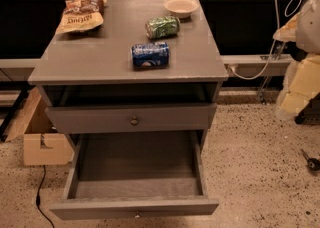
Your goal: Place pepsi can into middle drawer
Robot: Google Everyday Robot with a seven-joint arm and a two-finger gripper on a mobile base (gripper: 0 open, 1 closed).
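Observation:
The pepsi can [150,55] lies on its side on the grey cabinet top [100,57], near the front edge and a little right of centre. The middle drawer [137,164] stands pulled out below, its long tray bare, its flat front panel toward me. Above it is a shut drawer front with a round knob [134,120]. My gripper is in view; its cream and white parts [300,82] show at the right edge, away from the cabinet.
A green soda can [162,26] lies behind the pepsi can. A white bowl [180,6] and a chip bag [80,14] sit at the back of the top. A cardboard box [42,142] and a black cable [40,197] are on the floor at left.

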